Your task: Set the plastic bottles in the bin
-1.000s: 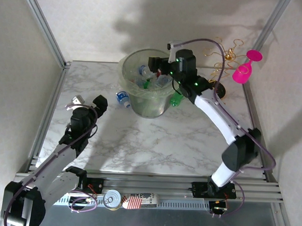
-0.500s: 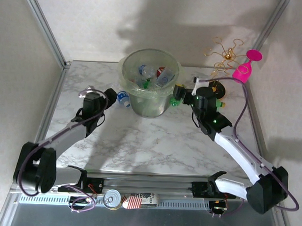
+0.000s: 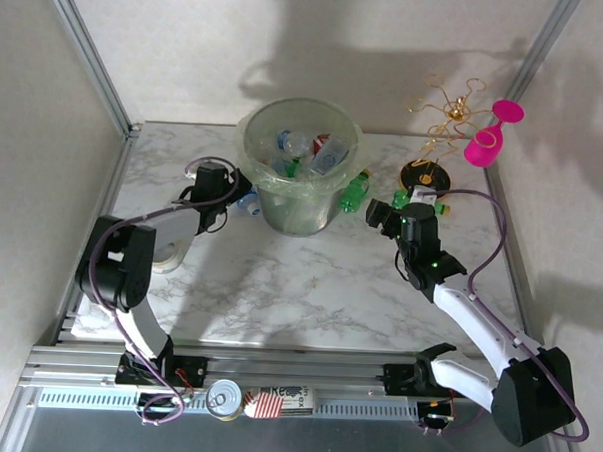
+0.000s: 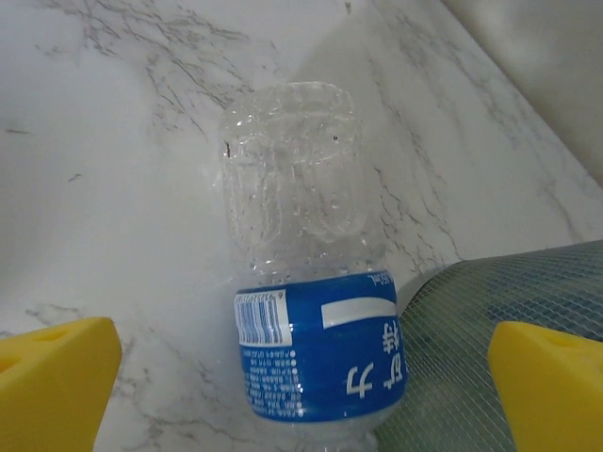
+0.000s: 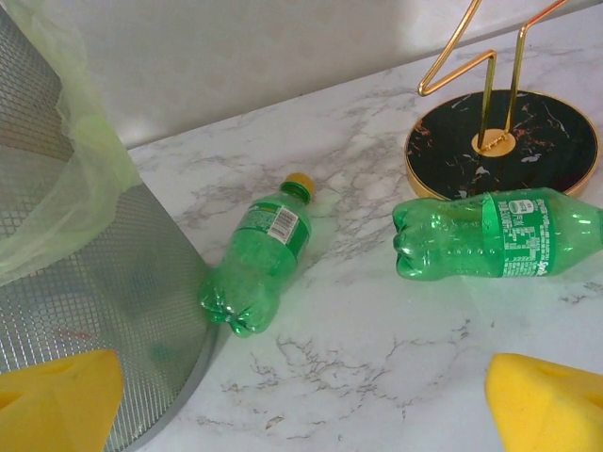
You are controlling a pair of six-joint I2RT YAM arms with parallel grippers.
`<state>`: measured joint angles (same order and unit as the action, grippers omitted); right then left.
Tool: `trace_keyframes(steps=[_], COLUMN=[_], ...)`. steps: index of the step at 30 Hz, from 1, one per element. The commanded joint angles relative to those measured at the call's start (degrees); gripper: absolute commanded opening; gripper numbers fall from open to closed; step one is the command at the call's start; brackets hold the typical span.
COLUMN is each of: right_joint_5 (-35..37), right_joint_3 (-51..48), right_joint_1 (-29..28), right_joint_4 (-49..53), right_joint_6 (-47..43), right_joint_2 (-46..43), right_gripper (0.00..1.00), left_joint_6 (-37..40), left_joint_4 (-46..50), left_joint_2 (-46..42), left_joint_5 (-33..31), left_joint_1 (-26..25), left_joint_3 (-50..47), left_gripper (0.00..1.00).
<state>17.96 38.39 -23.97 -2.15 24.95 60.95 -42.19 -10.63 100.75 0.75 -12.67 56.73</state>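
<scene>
Several plastic bottles [image 3: 325, 155] heaped in bin [image 3: 304, 212], two green bottles [image 5: 259, 268] outside

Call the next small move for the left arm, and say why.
Probably ease the left gripper forward until its open jaws straddle the clear blue-labelled bottle, then close. That bottle lies on the table centred just ahead of the jaws, right beside the bin, and the gripper holds nothing.

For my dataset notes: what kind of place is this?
Probably a robot test cell, not a home: aluminium frame posts, plain white walls, and a marble-pattern table with a mounting rail.
</scene>
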Motion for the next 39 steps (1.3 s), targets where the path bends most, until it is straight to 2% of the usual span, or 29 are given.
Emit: trace_keyframes(steps=[1,16,25,34,39], right_joint_5=[-0.5,-0.3,-0.3,-1.0,-3.7], right_joint_3=[-0.6,-0.3,0.0,-0.5,-1.1], right_joint_1=[0.7,1.3,1.5,1.6,1.6], right_joint_4=[-2.2,-1.0,-0.3,-1.0,-2.6], right_joint_6=[1.4,1.4,1.5,2.1,2.6], right_joint_2=[-0.9,-2.1,-2.4,-2.1,0.1], right_gripper=[0.99,0.99,0.99,0.99,0.99], left_joint_6=[0.9,2.6,3.1,3.3,3.4], left_joint_4=[1.3,6.6,5.2,3.1,1.5], left_joint_2=[2.2,11.4,11.8,6.7,-2.0], left_joint_5=[1.4,-2.8,-4.2,-6.6,-8.2], left_joint_1=[-0.7,-1.5,-1.4,-1.4,-1.4], left_joint_3=[3.1,7.5,6.2,2.8,-2.5], left_gripper=[1.00,0.99,0.74,0.62,0.61])
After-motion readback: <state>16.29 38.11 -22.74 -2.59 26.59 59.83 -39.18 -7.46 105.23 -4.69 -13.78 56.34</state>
